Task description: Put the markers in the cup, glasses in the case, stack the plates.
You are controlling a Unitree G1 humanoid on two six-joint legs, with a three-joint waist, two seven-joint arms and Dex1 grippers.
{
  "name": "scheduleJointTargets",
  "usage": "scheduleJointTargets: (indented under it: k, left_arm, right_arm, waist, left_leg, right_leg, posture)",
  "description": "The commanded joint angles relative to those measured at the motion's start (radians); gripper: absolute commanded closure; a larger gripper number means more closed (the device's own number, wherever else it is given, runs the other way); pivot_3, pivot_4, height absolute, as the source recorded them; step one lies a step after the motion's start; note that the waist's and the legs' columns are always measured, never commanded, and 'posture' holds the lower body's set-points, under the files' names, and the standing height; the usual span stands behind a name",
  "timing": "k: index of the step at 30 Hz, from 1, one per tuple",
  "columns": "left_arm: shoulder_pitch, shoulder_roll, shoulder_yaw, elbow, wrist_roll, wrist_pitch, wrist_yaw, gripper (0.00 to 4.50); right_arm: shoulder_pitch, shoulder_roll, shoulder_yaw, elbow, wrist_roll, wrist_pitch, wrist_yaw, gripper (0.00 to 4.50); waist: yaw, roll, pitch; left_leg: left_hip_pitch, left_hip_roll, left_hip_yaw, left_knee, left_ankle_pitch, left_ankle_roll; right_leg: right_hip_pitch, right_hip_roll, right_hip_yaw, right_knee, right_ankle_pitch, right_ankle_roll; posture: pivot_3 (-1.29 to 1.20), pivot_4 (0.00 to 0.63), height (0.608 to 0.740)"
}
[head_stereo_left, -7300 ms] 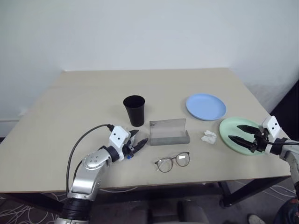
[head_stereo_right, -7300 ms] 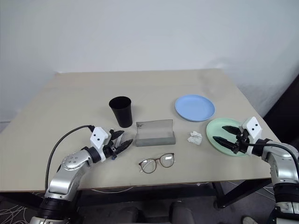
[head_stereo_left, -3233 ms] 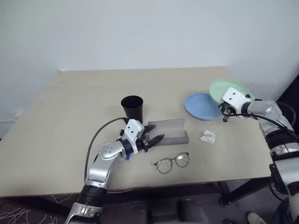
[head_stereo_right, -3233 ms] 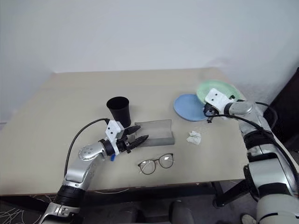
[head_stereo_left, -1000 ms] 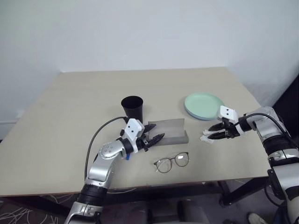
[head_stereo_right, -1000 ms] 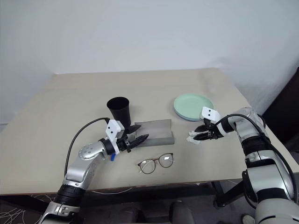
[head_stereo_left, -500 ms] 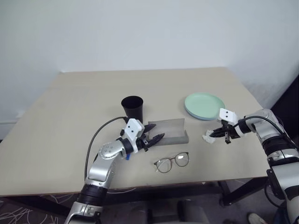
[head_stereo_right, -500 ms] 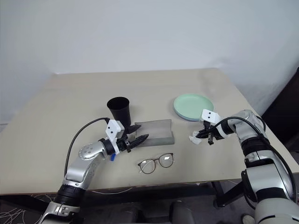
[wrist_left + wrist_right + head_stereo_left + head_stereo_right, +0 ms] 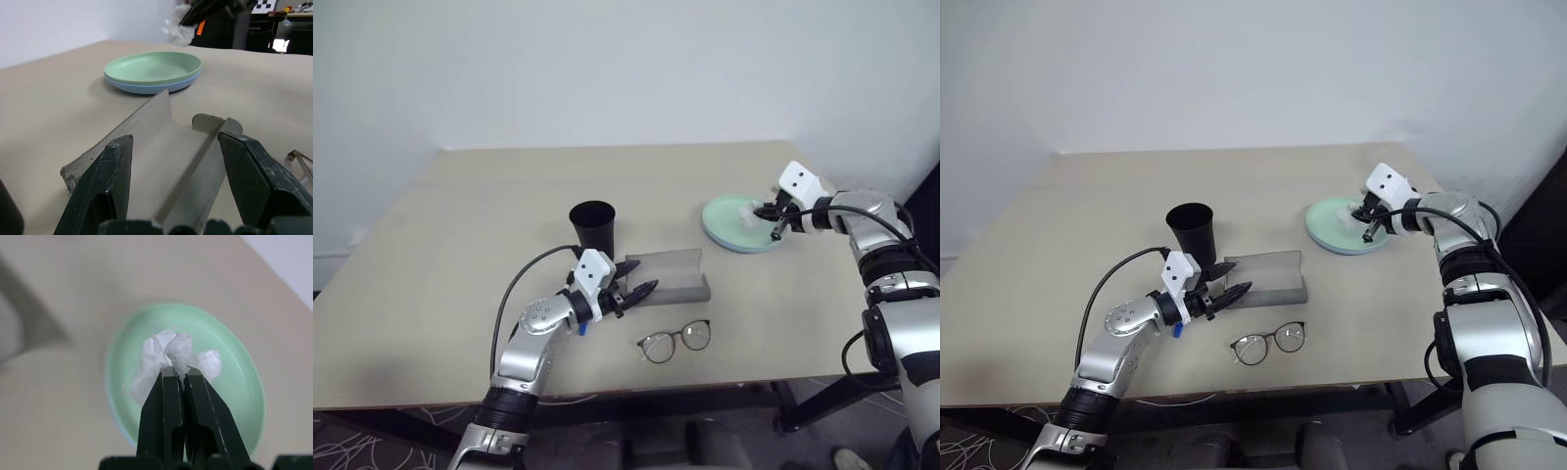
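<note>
Nearest the table's (image 9: 431, 294) front edge, the glasses (image 9: 674, 340) are lying flat with lenses up, just in front of the case (image 9: 668, 277). The case is sitting open, its flap lid standing up behind the tray. The left gripper (image 9: 631, 291) is hovering level at the case's left end, its two black fingers (image 9: 115, 176) standing well apart on either side of the open tray without touching it. A blue-tipped marker (image 9: 580, 328) is peeking out beneath that wrist (most of it is hidden). Just behind the case's left end, the cup (image 9: 594, 231) is standing upright. Farther back on the right, the mint green plate (image 9: 729, 223) is resting on the light blue plate (image 9: 142, 88). Above them, the right gripper (image 9: 769, 213) is pinching a crumpled white tissue (image 9: 168, 357), jaws clamped together on it.
</note>
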Motion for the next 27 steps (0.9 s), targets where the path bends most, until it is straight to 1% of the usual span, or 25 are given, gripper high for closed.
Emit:
scheduleJointTargets:
  k: [1,5,6,8,9,12,18,21,25,27]
  left_arm:
    - [-0.025,-0.001,0.006,-0.022,-0.003,-0.016,0.003,1.6]
    - [-0.017,0.005,0.013,-0.032,-0.004,-0.015,0.006,1.6]
    - [-0.012,0.008,0.014,-0.037,-0.004,-0.014,0.007,1.6]
    - [-0.005,0.011,0.016,-0.043,-0.005,-0.013,0.01,1.6]
    - [-0.003,0.012,0.017,-0.045,-0.005,-0.012,0.01,1.6]
    - [0.0,0.015,0.017,-0.049,-0.007,-0.011,0.013,1.6]
    - [-0.005,0.019,0.017,-0.048,-0.008,-0.009,0.017,1.6]
    - [-0.004,0.021,0.017,-0.049,-0.009,-0.009,0.018,1.6]
    - [0.001,0.022,0.019,-0.046,-0.008,-0.012,0.021,1.6]
    - [0.004,0.022,0.018,-0.046,-0.008,-0.012,0.022,1.6]
  right_arm:
    - [-0.047,0.022,-0.009,0.05,-0.02,-0.014,-0.098,4.46]
    - [-0.049,0.045,-0.009,0.085,-0.034,-0.013,-0.137,4.46]
    - [-0.049,0.049,-0.01,0.089,-0.035,-0.013,-0.14,4.09]
    - [-0.049,0.054,-0.012,0.095,-0.036,-0.011,-0.144,3.61]
    - [-0.05,0.055,-0.014,0.098,-0.036,-0.01,-0.146,3.29]
    - [-0.05,0.056,-0.016,0.102,-0.038,-0.008,-0.152,2.17]
    - [-0.053,0.053,-0.03,0.092,-0.024,-0.031,-0.148,0.17]
    - [-0.058,0.049,-0.059,0.072,0.009,-0.057,-0.097,0.17]
    - [-0.036,0.033,-0.089,0.009,0.061,-0.114,0.085,0.17]
    - [-0.002,0.018,-0.088,-0.057,0.091,-0.131,0.216,0.17]
  waist:
    - [-0.001,0.0,0.0]
    - [-0.003,0.0,0.0]
    - [-0.003,0.0,0.0]
    - [-0.003,0.0,0.0]
    - [-0.004,0.0,0.0]
    - [-0.003,0.001,0.0]
    - [-0.003,0.001,0.0]
    - [-0.003,0.001,0.0]
    - [-0.004,0.001,0.0]
    - [-0.003,0.001,0.0]
  left_leg:
    - [0.0,0.0,0.0,0.0,0.0,0.0]
    - [0.0,0.0,0.0,0.0,0.0,0.0]
    - [0.001,0.0,0.0,0.0,0.0,0.0]
    - [0.001,0.0,0.0,0.0,0.0,0.0]
    - [0.001,0.0,0.0,0.0,0.0,0.0]
    - [0.001,0.0,0.0,0.0,0.0,0.0]
    - [0.001,0.0,0.0,0.0,0.0,0.0]
    - [0.001,0.0,0.0,0.0,0.0,0.0]
    - [0.001,0.0,0.0,0.0,0.0,0.0]
    - [0.001,0.0,0.0,0.0,0.0,0.0]
  right_leg:
    - [0.0,0.0,0.0,0.0,0.0,0.0]
    - [0.0,0.001,0.0,0.001,0.0,0.0]
    - [0.0,0.001,0.0,0.001,0.0,0.0]
    - [0.0,0.001,0.0,0.0,0.0,0.0]
    - [0.0,0.001,0.0,0.0,0.0,0.0]
    - [0.0,0.001,0.0,0.0,0.0,0.0]
    - [0.0,0.001,0.0,0.0,0.0,0.0]
    - [0.0,0.001,0.0,0.0,0.0,0.0]
    - [0.0,0.001,0.0,0.0,0.0,0.0]
    - [0.001,0.001,0.0,0.0,0.0,0.001]
  posture:
    - [0.0,0.0,0.733]
    - [0.0,0.0,0.733]
    - [0.0,0.0,0.733]
    - [0.0,0.0,0.733]
    - [0.0,0.0,0.733]
    - [0.0,0.0,0.733]
    - [0.0,0.0,0.733]
    - [0.0,0.0,0.733]
    - [0.0,0.0,0.733]
    - [0.0,0.0,0.733]
